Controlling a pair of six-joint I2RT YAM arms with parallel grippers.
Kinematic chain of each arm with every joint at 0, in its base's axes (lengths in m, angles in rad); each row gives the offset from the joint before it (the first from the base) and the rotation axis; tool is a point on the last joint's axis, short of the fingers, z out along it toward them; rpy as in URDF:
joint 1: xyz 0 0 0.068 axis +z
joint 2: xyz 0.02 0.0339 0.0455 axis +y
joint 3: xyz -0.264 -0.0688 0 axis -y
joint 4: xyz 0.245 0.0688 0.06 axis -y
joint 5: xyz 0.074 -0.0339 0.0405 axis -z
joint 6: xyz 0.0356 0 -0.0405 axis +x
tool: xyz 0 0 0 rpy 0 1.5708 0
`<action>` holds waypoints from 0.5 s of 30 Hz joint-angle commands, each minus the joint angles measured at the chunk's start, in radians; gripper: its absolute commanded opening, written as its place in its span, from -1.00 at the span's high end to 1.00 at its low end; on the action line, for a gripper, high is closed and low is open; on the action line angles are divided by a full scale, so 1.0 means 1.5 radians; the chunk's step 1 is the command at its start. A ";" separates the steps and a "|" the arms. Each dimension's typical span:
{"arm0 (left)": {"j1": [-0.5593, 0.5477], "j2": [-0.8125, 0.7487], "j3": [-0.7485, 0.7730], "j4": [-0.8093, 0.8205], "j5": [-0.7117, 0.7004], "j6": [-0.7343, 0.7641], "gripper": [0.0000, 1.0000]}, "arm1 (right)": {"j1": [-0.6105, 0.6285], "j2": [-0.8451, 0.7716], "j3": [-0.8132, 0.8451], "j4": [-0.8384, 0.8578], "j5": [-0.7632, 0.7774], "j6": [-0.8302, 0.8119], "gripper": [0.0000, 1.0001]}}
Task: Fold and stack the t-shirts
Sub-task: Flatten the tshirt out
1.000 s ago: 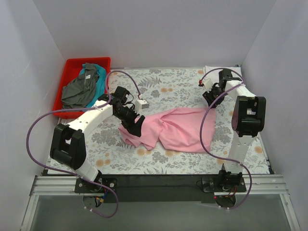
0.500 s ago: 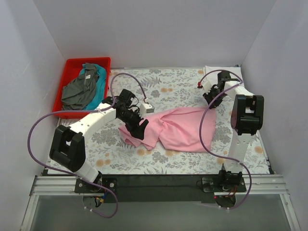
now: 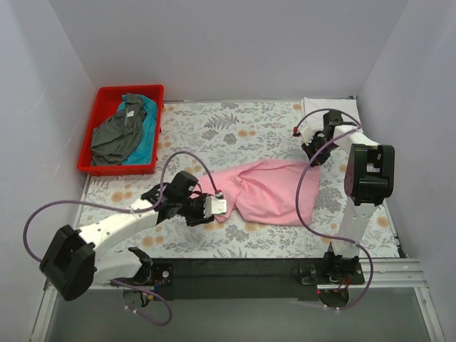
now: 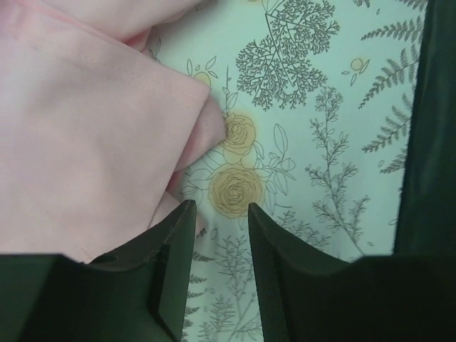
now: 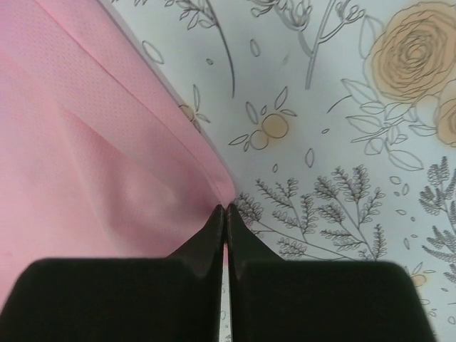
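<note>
The light pink t-shirt [image 3: 274,189] lies crumpled in the middle of the floral tablecloth. My left gripper [image 3: 214,206] is low at the near edge of the shirt's left part. In the left wrist view [image 4: 217,206] its jaws are open, with only tablecloth between them and the pink cloth [image 4: 78,128] just to their left. My right gripper [image 3: 310,158] is shut on the shirt's far right corner, and pink cloth [image 5: 92,142] meets the shut tips [image 5: 226,208]. A white t-shirt [image 3: 324,107] lies at the back right. The dark grey t-shirt [image 3: 117,135] and the teal t-shirt [image 3: 146,139] lie in the bin.
The red plastic bin [image 3: 107,92] stands at the back left corner. The floral tablecloth [image 3: 235,128] covers the table. White walls close in the left, back and right. The black rail with the arm bases runs along the near edge.
My left arm has swung down toward the near edge. Its gripper has moved off the top of the shirt's left part to the near edge of that part. The right gripper has barely moved.
</note>
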 commanded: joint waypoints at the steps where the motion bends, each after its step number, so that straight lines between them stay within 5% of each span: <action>1: -0.027 -0.127 -0.104 0.236 -0.030 0.105 0.33 | -0.004 -0.034 -0.028 -0.035 -0.018 0.013 0.97; 8: -0.089 -0.210 -0.256 0.402 -0.093 0.189 0.56 | -0.004 -0.040 -0.039 -0.040 -0.017 0.018 0.97; 15: -0.142 -0.202 -0.346 0.587 -0.176 0.242 0.38 | -0.004 -0.030 -0.037 -0.043 -0.021 0.024 0.97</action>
